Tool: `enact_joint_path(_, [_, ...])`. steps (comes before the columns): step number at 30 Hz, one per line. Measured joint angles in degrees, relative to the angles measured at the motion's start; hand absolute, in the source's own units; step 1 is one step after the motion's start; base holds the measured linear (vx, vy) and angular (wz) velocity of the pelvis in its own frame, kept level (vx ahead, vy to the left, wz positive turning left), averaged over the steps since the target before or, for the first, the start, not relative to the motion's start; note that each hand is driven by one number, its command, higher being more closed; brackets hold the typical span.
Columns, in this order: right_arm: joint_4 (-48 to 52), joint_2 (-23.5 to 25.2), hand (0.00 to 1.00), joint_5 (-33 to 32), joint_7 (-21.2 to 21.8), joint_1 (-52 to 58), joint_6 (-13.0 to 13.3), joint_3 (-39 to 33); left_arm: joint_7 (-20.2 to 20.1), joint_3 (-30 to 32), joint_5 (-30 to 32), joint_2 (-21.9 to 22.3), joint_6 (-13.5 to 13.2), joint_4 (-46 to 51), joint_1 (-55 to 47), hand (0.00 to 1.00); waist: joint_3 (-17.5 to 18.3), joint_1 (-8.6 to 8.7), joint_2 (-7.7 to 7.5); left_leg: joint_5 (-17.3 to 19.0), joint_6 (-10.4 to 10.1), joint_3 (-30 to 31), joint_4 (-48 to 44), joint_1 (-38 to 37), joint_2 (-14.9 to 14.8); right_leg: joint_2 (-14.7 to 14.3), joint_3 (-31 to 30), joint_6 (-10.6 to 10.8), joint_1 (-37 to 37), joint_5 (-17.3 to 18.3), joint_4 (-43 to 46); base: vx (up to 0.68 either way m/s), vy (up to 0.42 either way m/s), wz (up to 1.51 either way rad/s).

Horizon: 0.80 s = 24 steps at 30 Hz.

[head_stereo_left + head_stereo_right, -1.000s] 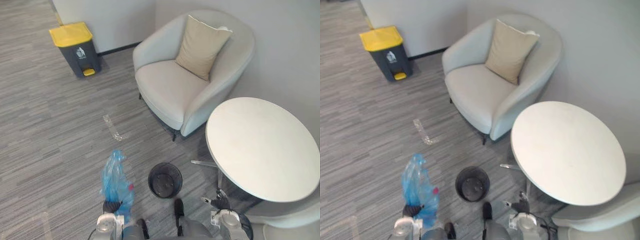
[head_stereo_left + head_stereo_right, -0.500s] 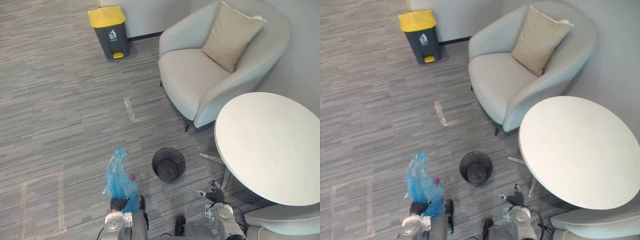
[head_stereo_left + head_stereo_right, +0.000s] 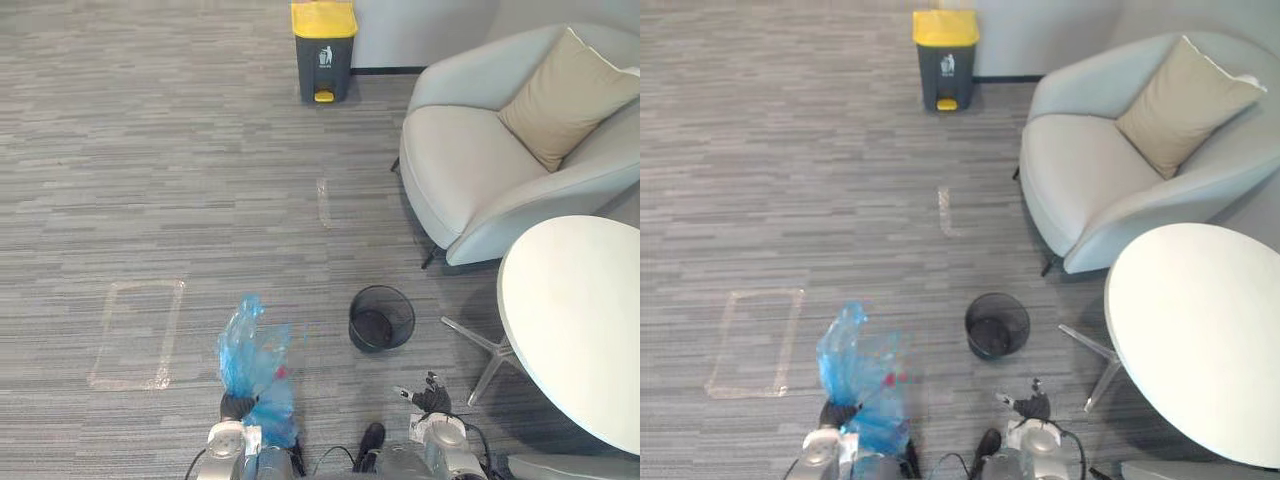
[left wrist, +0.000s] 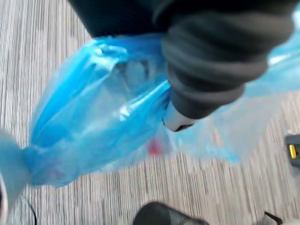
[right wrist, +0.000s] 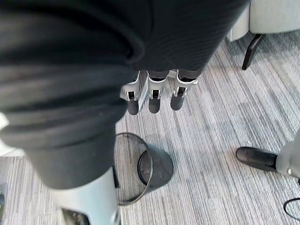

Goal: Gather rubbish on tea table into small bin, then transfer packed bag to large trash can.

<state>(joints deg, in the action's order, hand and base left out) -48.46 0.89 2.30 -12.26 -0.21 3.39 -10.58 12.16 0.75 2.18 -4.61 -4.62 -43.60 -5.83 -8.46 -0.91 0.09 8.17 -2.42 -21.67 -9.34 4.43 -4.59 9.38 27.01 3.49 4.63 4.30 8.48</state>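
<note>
A blue plastic bag [image 3: 255, 362] with rubbish inside stands up from my left hand [image 3: 236, 406] at the lower edge of the view, and that hand is shut on its neck. The left wrist view shows the bag [image 4: 93, 117] crumpled against the hand's dark cover [image 4: 206, 61]. My right hand [image 3: 426, 396] hangs low on the right, fingers [image 5: 152, 96] relaxed and holding nothing. The small black mesh bin [image 3: 381, 318] stands bare on the carpet between the two hands. Far ahead by the wall is the large grey trash can [image 3: 323, 50], its yellow lid shut.
A pale armchair [image 3: 480, 180] with a beige cushion [image 3: 570, 95] is at the upper right. The round white tea table [image 3: 580, 320] takes the lower right. Tape marks [image 3: 138, 333] lie on the grey carpet between me and the trash can.
The whole picture has shifted right, so the camera has turned left; the trash can now sits near the top centre. The bag stays in my left hand.
</note>
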Motion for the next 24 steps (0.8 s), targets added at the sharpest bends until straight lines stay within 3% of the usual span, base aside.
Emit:
enact_joint_path(3, [-1.14,-0.87,0.00,0.05,0.04,0.28,-0.11,-0.09,-0.05,-0.23,0.00,0.50,0.00,0.12,-0.71,1.00,-0.28,0.63,-0.85,3.88,1.26,2.41,-2.08,0.19,2.64,5.93,0.93,2.39,2.30,5.96,11.76,0.02,0.135,0.41])
enact_joint_path(4, [-2.00,-1.27,0.00,0.04,0.04,0.32,-0.34,-0.15,-0.03,-0.28,0.00,0.49,0.03,0.08,-1.38,1.00,-0.42,0.93,-1.19,4.64,1.85,3.95,-2.48,-0.05,3.73,8.45,-1.12,2.02,4.31,6.39,19.04,0.06,0.117,0.62])
enact_joint_path(5, [-2.00,-1.44,0.00,0.04,0.01,0.57,-0.60,-0.21,-0.02,-0.39,-0.01,0.43,0.02,0.15,-1.47,1.00,-0.46,1.01,-1.20,4.91,2.17,4.90,-2.73,-0.02,4.01,9.08,-3.22,0.86,5.75,5.62,22.55,0.13,0.128,0.78])
enact_joint_path(6, [-2.00,-1.50,0.00,0.04,0.01,1.26,-0.73,-0.14,0.00,-0.77,-0.01,-0.16,0.00,0.37,-1.55,1.00,-0.70,1.26,-1.53,5.28,2.58,6.94,-2.94,-0.54,4.32,9.15,-8.46,-2.24,8.39,3.35,29.02,0.12,0.097,0.73])
enact_joint_path(7, [-2.04,-1.36,0.00,0.02,0.01,1.58,-0.73,0.04,0.03,-0.69,-0.01,-0.64,0.02,0.75,-1.65,1.00,-0.94,1.43,-1.44,5.53,2.96,8.43,-3.01,-1.44,4.25,8.88,-10.92,-2.54,10.85,2.39,33.52,0.26,0.075,0.91])
enact_joint_path(8, [-2.26,-0.65,0.00,0.00,0.19,1.67,-0.75,0.18,0.11,-0.57,-0.03,-1.62,0.13,0.74,-1.94,1.00,-0.94,1.45,-1.80,6.35,3.72,10.56,-3.10,-2.23,3.61,5.75,-14.05,-1.17,13.30,6.97,34.92,0.94,-0.074,1.42])
enact_joint_path(9, [-2.32,-1.44,0.00,-0.04,0.43,1.27,-0.66,0.11,0.04,-0.63,-0.01,-2.62,0.01,0.22,1.09,1.00,-1.72,2.66,-1.87,8.54,1.18,14.29,0.25,-8.02,2.59,-4.83,-11.78,-2.65,19.38,2.96,14.05,1.13,-0.128,1.32])
enact_joint_path(10, [-2.63,-1.77,0.00,-0.19,0.59,1.84,-0.63,0.00,0.03,-0.34,0.00,-2.46,0.08,-0.68,1.54,1.00,-2.03,3.45,-2.61,10.42,-0.80,14.66,-0.18,-10.12,2.77,-6.45,-12.92,-7.55,18.90,-6.03,9.84,1.07,-0.133,0.86])
enact_joint_path(11, [-2.66,-2.20,0.00,-0.11,0.56,0.92,-0.71,-0.23,0.05,-0.01,-0.01,-1.99,0.32,-0.93,2.15,1.00,-2.40,3.18,-0.99,10.70,-1.43,14.41,-0.96,-10.40,1.10,-7.58,-11.97,-8.17,18.12,-6.88,9.66,0.57,-0.039,-0.01])
enact_joint_path(12, [-2.28,-2.17,0.00,-0.11,0.50,-0.32,-0.56,-0.58,-0.03,0.03,-0.01,-1.86,0.14,-0.99,2.60,1.00,-2.54,3.34,-0.69,10.40,-2.40,14.44,-3.33,-8.35,0.48,-7.61,-11.81,-9.64,17.87,-6.22,9.62,0.49,-0.035,-0.09])
enact_joint_path(13, [-2.69,-2.27,0.00,-0.11,0.51,-0.97,-0.63,-1.13,-0.06,-0.23,0.00,-1.50,0.11,-1.07,3.55,1.00,-2.65,3.41,-0.81,10.61,-2.13,14.33,-1.40,-8.88,0.25,-7.31,-11.74,-9.83,16.89,-5.33,9.91,0.45,-0.050,0.31])
enact_joint_path(15, [-2.32,-2.47,0.00,-0.12,0.47,0.41,-0.65,-2.96,-0.05,-1.35,0.05,-0.77,-0.15,-0.61,4.37,1.00,-2.67,4.15,-0.78,4.83,-3.40,15.01,-1.53,-9.73,-0.20,-6.10,-9.26,-7.79,13.22,-0.88,12.22,0.29,-0.106,0.77])
enact_joint_path(17, [-0.97,-1.85,0.00,-0.21,0.64,3.56,-0.69,-1.98,-0.11,-0.81,0.35,1.35,-0.02,0.19,3.10,1.00,-2.43,4.14,-1.03,4.40,-4.39,14.94,-26.14,-3.36,-2.11,-5.98,-5.69,-5.84,4.33,4.79,9.22,0.34,-0.138,0.67])
enact_joint_path(18, [0.35,-1.81,0.00,-0.23,0.72,4.56,-0.72,-1.48,-0.16,0.41,0.34,2.19,0.01,0.91,1.93,1.00,-2.56,3.33,0.54,0.74,-2.49,12.86,-36.49,0.88,-5.09,-7.52,-6.35,-6.34,1.90,5.37,7.50,0.26,0.017,-0.10])
enact_joint_path(19, [1.42,-1.50,0.00,-0.33,0.74,4.66,-0.71,-0.92,-0.16,0.71,0.34,3.07,0.05,1.81,0.46,1.00,-2.04,1.70,0.53,0.48,-0.98,11.08,-44.07,4.06,-8.06,-8.23,-7.70,-7.15,0.24,6.31,6.37,0.35,0.095,-0.65])
enact_joint_path(20, [2.55,-0.86,0.00,-0.64,0.72,4.74,-0.73,-0.96,-0.30,0.44,0.38,3.48,0.27,2.06,-0.05,1.00,-1.88,0.48,1.15,6.14,0.44,9.48,-46.90,8.36,-9.61,-8.47,-9.40,-6.91,-0.80,7.30,6.12,0.37,0.116,-0.77])
enact_joint_path(22, [2.72,0.10,0.00,-0.71,0.68,2.89,-0.78,-0.97,-0.76,0.59,0.49,4.03,0.28,2.51,0.18,1.00,-2.18,0.17,0.14,9.82,1.00,7.68,-40.29,13.55,-9.32,-7.15,-11.61,-5.96,-1.28,7.13,6.23,0.39,0.108,-0.67])
enact_joint_path(24, [2.87,1.37,0.00,-0.71,0.41,2.00,-0.75,-1.12,-1.15,0.60,0.56,4.59,0.28,2.54,0.34,1.00,-2.86,-0.21,-0.58,9.47,0.25,8.44,-30.36,16.19,-7.66,-5.68,-14.76,-4.58,-3.82,7.90,6.09,0.41,0.189,-0.81])
